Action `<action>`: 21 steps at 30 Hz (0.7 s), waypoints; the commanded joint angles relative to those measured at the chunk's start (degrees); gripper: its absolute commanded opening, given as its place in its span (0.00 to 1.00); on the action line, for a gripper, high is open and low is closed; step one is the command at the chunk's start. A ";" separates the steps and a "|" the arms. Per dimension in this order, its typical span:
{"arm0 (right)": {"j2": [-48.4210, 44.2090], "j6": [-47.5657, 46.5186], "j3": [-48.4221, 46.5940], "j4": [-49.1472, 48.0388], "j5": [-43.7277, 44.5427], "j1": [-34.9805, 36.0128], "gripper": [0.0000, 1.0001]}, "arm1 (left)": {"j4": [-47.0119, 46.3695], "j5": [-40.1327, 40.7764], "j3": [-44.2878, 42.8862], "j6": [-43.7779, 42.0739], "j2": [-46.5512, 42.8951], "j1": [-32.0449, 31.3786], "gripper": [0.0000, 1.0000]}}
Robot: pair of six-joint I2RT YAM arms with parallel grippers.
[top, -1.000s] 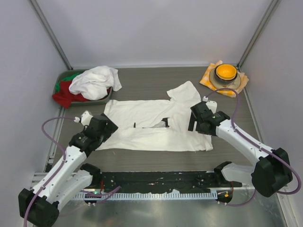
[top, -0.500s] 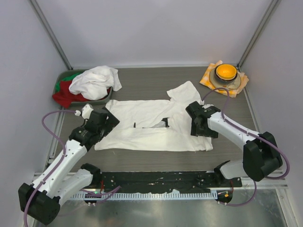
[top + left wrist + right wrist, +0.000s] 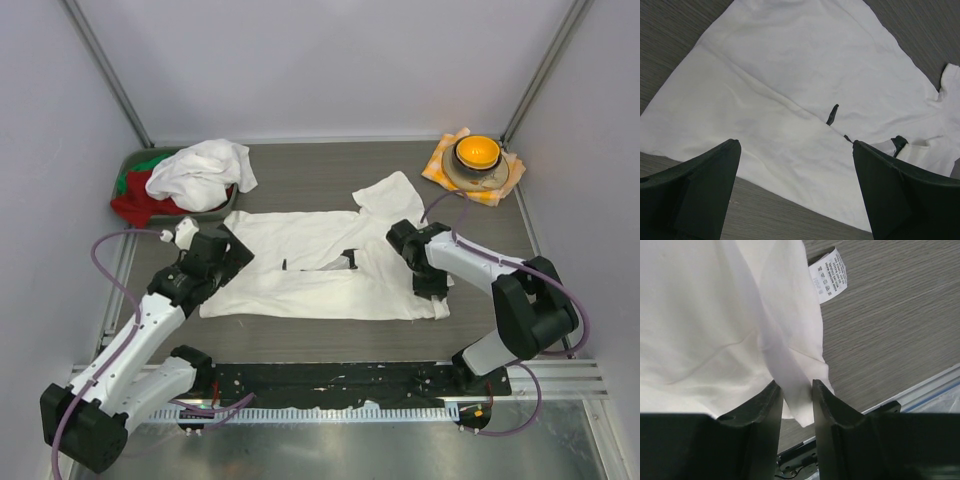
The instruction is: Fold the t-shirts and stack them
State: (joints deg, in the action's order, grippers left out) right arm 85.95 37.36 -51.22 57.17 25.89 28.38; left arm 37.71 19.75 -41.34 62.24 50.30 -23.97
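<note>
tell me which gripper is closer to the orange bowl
Right. The right gripper pinches the t-shirt at its right edge, on the same side as the bowl; the left gripper hangs open over its left edge.

We note a cream-white t-shirt (image 3: 300, 270), a grey wood-grain table (image 3: 330, 170), an orange-and-white checked cloth (image 3: 437, 167), an orange bowl (image 3: 477, 151) — and garments (image 3: 135, 207), red and green.

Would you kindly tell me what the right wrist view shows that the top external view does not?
Only the right wrist: the care label, and how the right gripper pinches a fold at the edge of the spread t-shirt. Only the top external: the left gripper, a crumpled t-shirt in the bin, the orange bowl on its checked cloth. Both: the same shirt on the grey table.
</note>
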 commanded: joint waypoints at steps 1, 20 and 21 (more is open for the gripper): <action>1.15 0.52 -1.95 1.63 1.27 0.10 0.25 | -1.94 -0.06 -1.55 -2.03 0.94 0.23 1.00; 0.71 -0.98 -9.16 9.10 9.97 0.10 0.01 | -0.63 0.64 -1.37 -3.09 -2.05 1.29 1.00; 1.06 -1.06 -9.16 8.93 9.97 0.10 0.01 | -0.54 0.73 -1.37 -3.09 -2.14 1.38 1.00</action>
State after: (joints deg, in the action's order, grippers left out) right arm 87.26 37.15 -58.46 63.92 32.36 28.38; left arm 37.60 19.92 -41.34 59.64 48.95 -22.85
